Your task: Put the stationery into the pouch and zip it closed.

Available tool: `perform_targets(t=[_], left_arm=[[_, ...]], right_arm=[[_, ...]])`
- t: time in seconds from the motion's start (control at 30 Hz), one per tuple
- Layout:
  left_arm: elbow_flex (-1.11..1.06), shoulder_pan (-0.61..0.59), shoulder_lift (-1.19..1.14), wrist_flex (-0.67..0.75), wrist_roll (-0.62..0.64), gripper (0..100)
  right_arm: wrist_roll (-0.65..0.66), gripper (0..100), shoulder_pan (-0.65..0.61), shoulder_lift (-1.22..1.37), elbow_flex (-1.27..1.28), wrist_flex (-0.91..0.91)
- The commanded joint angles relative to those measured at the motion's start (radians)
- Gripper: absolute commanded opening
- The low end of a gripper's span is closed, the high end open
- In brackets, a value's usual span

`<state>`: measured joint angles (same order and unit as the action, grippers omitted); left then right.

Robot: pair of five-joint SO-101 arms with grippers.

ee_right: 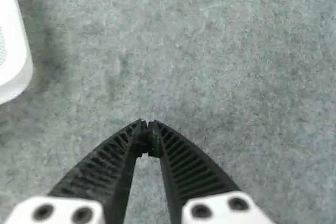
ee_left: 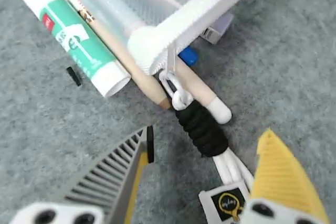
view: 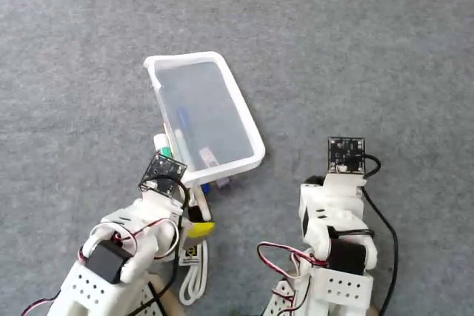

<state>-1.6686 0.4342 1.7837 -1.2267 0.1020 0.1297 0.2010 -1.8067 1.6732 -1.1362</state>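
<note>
Your left gripper (ee_left: pixel 207 139) has its jaws open, w/ the zip pull's black cord (ee_left: pixel 202 125) lying between them at the pouch's near corner. The pouch (view: pixel 204 112) lies flat mid-desk (view: pixel 385 49). A glue stick (ee_left: pixel 73 35) & a pencil (ee_left: pixel 131 69) lie side by side at that corner; can't tell if they're inside. Your right gripper (ee_right: pixel 148 131) is over bare desk beside the pouch, jaws closed on nothing.
</note>
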Motion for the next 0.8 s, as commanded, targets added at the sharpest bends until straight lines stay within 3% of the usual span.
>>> perform_targets(t=[0.0,0.4,0.63,0.77], left_arm=[[-0.033,0.013,0.000,0.069,0.018,34],[-0.030,0.013,-0.002,0.043,0.020,34],[-0.031,0.013,-0.002,0.043,0.015,16],[-0.031,0.013,-0.002,0.043,0.015,13]], right_arm=[[-0.006,1.4,0.014,-0.085,0.012,-0.005],[-0.006,1.4,0.014,-0.085,0.012,-0.006],[-0.006,1.4,0.014,-0.085,0.012,-0.006],[-0.006,1.4,0.014,-0.085,0.012,-0.006]])
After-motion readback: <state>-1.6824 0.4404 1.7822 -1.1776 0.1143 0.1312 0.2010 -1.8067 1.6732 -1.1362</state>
